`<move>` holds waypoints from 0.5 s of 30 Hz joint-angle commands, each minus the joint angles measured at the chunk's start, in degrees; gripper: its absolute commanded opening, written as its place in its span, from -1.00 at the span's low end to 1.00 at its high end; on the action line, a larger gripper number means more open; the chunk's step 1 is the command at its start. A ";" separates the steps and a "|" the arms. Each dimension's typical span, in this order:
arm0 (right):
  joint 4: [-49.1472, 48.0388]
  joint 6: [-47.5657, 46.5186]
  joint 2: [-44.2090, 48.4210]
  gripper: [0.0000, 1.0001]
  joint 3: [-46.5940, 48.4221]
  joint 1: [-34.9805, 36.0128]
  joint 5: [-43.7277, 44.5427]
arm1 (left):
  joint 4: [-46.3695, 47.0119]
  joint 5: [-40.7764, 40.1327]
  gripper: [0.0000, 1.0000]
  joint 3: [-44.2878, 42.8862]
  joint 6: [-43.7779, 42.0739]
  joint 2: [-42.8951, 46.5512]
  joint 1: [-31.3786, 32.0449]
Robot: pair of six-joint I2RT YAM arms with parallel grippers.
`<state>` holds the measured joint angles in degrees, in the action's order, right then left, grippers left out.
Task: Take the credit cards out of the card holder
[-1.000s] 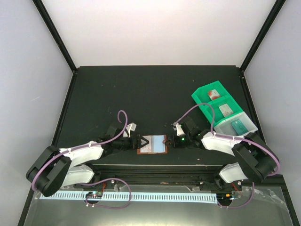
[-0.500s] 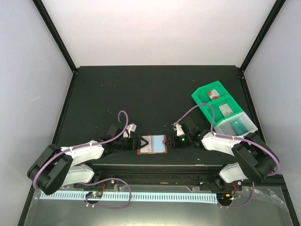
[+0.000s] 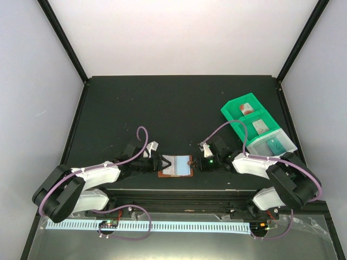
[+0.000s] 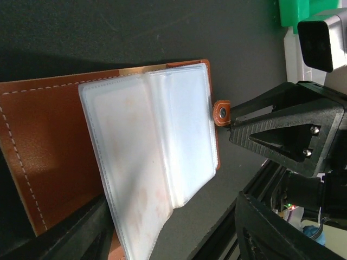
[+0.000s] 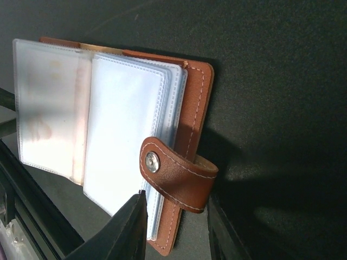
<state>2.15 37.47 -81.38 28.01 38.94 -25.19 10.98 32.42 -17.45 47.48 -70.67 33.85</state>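
The brown leather card holder (image 3: 176, 166) lies open at the table's near middle, its pale clear pockets facing up. The left pocket is empty with faint red marks (image 4: 130, 179) and also shows in the right wrist view (image 5: 46, 108). My left gripper (image 3: 161, 163) is open at the holder's left flap (image 4: 43, 157), with its jaws wide on either side of the pocket's near edge and nothing held. My right gripper (image 3: 197, 161) is closed to a narrow gap on the curled snap tab (image 5: 176, 173) at the holder's right edge.
A green compartmented tray (image 3: 236, 115) stands at the right. It holds a card with a red mark (image 3: 245, 107), a pale card (image 3: 261, 127) and a teal item (image 3: 275, 143). A black frame rail (image 3: 179, 195) runs along the near edge just in front of the holder.
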 commanded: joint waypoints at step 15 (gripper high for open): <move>-1.78 0.32 -0.23 -0.35 -0.76 0.48 -1.02 | 1.94 1.52 -0.65 -1.84 0.56 0.49 0.57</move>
<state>1.93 37.63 -81.38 27.66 38.94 -25.69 11.22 33.17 -17.47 48.47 -70.63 33.89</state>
